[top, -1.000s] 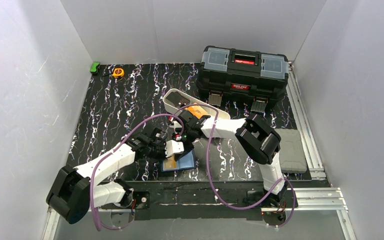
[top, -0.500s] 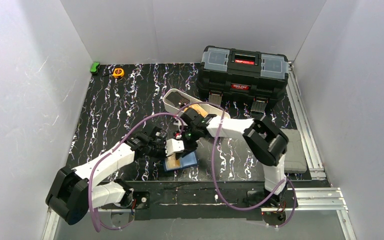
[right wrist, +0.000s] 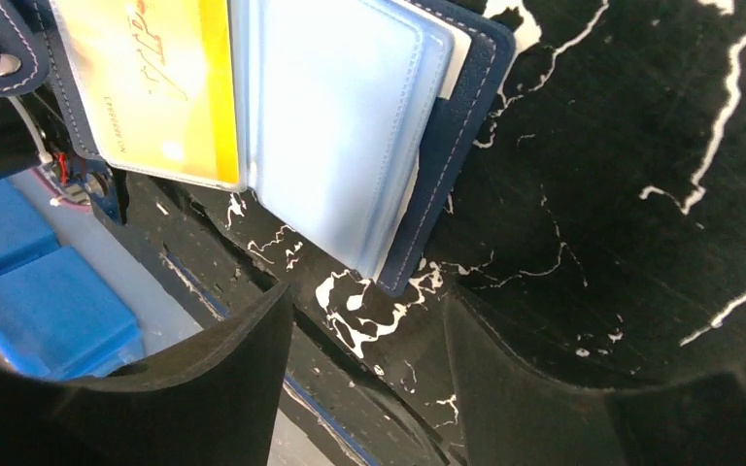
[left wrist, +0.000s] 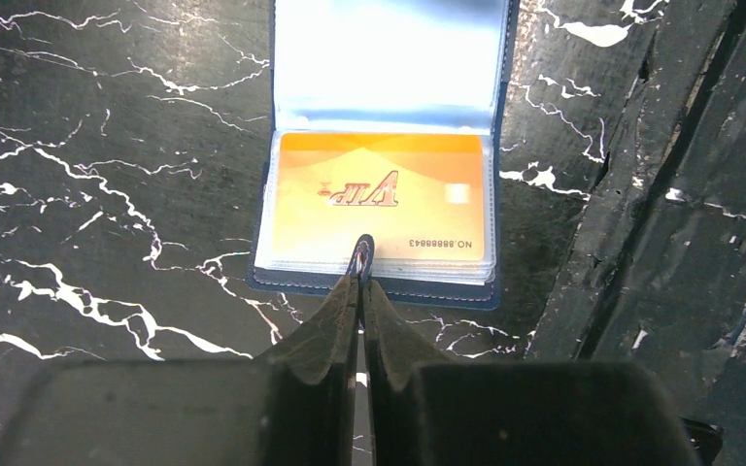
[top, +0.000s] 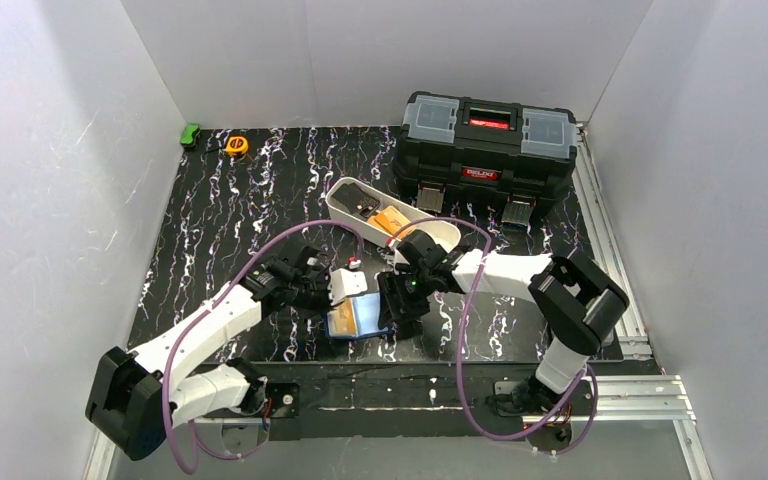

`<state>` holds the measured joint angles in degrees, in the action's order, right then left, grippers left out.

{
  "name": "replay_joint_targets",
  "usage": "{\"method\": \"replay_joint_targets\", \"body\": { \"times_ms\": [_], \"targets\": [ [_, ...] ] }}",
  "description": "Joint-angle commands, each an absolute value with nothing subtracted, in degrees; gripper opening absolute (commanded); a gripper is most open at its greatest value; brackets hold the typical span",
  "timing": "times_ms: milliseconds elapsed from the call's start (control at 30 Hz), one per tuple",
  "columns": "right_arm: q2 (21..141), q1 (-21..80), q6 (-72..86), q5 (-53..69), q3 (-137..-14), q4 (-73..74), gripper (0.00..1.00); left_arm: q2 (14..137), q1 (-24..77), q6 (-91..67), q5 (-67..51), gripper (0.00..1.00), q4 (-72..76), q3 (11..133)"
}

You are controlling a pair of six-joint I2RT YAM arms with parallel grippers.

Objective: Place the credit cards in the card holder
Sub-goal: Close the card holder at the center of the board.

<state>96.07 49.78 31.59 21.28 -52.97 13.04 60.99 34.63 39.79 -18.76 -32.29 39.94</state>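
- The left gripper (left wrist: 360,268) has its jaws pressed together, with only the thin near edge tab of the card holder (left wrist: 389,58) pinched between the tips. That grip matches a second ago.
- The card holder lies spread open on the black marbled table (top: 240,220) at the near edge, between the two grippers. Its pale blue sleeves face up, in much the same spot as before.
- An orange-yellow card (left wrist: 379,209) sits in the sleeve nearest the left gripper, under clear plastic.
- The right gripper (right wrist: 369,311) was closed over the holder close to the left one a second ago. It now stands open with nothing between its fingers, low over the table just off the holder's right side.
- The right arm has swung outward, its elbow further right than before.
- With that arm out of the way, the white tray (top: 438,232) shows another orange card (top: 393,220) lying inside — well apart from the holder.
- The black toolbox (top: 487,140) stands at the far right, unmoved.
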Motion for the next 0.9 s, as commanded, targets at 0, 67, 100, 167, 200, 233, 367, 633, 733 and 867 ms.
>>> {"method": "replay_joint_targets", "body": {
  "times_ms": [0,67,100,167,200,233,367,633,733,867],
  "targets": [
    [98.26,48.85,34.03,22.10,-52.31,7.50,0.67,60.69,35.19,37.53,-20.56,0.00,-34.70,41.47],
    [99.15,48.50,33.86,22.49,-53.01,6.99,0.67,61.20,35.39,36.41,-20.65,0.00,-34.71,42.96],
    [99.24,48.39,33.83,22.66,-53.15,6.52,0.67,61.34,35.53,35.77,-20.65,0.00,-34.72,43.90],
    [99.36,48.27,33.87,23.07,-53.20,5.23,0.66,61.63,35.67,33.55,-21.00,0.00,-34.72,45.93],
    [99.54,48.25,33.89,23.36,-53.35,4.85,0.66,61.82,35.76,32.19,-21.42,0.00,-34.72,46.95],
    [99.63,48.25,33.95,23.54,-53.43,4.46,0.66,62.00,35.89,30.58,-22.06,0.00,-34.66,47.96],
    [97.63,48.01,34.79,23.93,-51.13,0.67,0.64,64.46,37.11,25.29,-24.14,0.00,-33.29,50.92],
    [90.80,46.58,36.51,23.31,-43.29,-5.88,0.64,76.56,40.07,20.18,-23.84,0.00,-32.08,56.68],
    [88.66,46.12,36.22,23.06,-41.21,-6.38,0.63,80.60,41.84,18.91,-22.91,0.00,-30.73,58.50],
    [83.58,45.16,35.39,22.10,-37.77,-6.25,0.63,86.43,44.16,17.28,-22.50,0.00,-29.69,61.91]
  ]
}}
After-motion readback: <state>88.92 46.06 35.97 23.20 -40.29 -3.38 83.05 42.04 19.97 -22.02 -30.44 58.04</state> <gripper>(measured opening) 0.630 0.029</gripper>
